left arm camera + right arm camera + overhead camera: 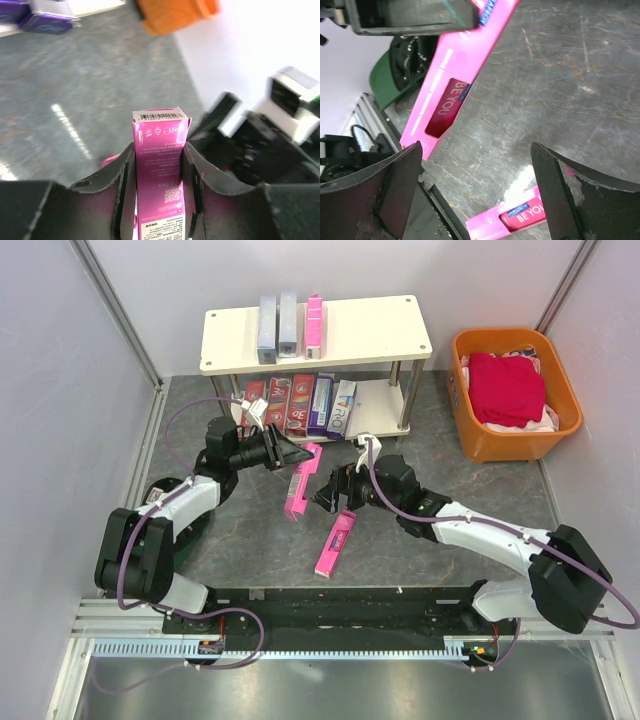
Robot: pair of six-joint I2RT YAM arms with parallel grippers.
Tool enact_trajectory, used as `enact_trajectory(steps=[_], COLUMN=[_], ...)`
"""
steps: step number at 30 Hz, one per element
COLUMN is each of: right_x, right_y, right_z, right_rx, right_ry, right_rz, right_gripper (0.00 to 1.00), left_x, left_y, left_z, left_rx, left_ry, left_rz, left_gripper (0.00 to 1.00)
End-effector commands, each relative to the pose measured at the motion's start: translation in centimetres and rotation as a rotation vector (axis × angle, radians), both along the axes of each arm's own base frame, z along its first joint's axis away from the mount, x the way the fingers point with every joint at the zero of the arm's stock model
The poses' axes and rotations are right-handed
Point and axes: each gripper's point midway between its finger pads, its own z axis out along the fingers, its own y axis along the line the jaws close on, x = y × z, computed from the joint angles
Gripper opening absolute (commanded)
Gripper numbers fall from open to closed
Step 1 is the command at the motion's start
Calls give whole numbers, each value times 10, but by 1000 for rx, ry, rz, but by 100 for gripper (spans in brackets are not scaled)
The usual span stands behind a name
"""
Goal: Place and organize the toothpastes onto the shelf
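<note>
While the left gripper [159,165] clamps a pink carton [300,485] before the shelf [350,335], the right gripper [475,152] gapes empty.
A second pink carton [335,545] lies flat, farther from the shelf.

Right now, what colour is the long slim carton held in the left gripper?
Bright pink carton, barcode on its end; the left wrist view shows it best.

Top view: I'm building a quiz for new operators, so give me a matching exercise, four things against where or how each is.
1 silver-grey cartons
2 red cartons
3 red cloth
4 left gripper

A shut on a pink carton
B top board of the shelf
C in the orange basket
D lower board of the shelf

Pairs: 1-B, 2-D, 3-C, 4-A
</note>
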Motion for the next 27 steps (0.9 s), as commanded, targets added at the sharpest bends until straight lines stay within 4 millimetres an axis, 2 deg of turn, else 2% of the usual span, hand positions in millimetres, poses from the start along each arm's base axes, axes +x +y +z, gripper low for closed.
enact_trajectory(steps=[1, 5, 6, 7, 9, 10, 15, 19, 27], right_x=[4, 3, 3, 2, -1, -3, -13, -18, -22], right_y=[24, 33, 36, 38, 42, 42, 41, 36, 25], right_z=[38, 42, 47, 49, 59, 61, 82, 85, 83], right_rx=[128, 177, 201, 212, 254, 263, 320, 313, 291], right_ry=[-74, -67, -79, -81, -88, -93, -131, -152, -168], right_rz=[53, 83, 91, 101, 124, 130, 171, 181, 165], right_gripper=[96, 95, 94, 94, 94, 93, 91, 87, 87], left_x=[-22, -35, -36, -41, -46, -49, -53, -51, -51], left_y=[-8, -10, -11, -11, -10, -10, -6, -3, -2], left_z=[56, 70, 69, 78, 84, 87, 95, 95, 97], left_rx=[-181, -283, -300, -321, -364, -381, -452, -453, -453], left_ry=[-111, -104, -99, -159, -140, -185, -174, -176, -181], left_rz=[-140, -205, -219, -247, -270, -290, -318, -310, -309], left_gripper=[36, 35, 35, 35, 35, 35, 33, 31, 31])
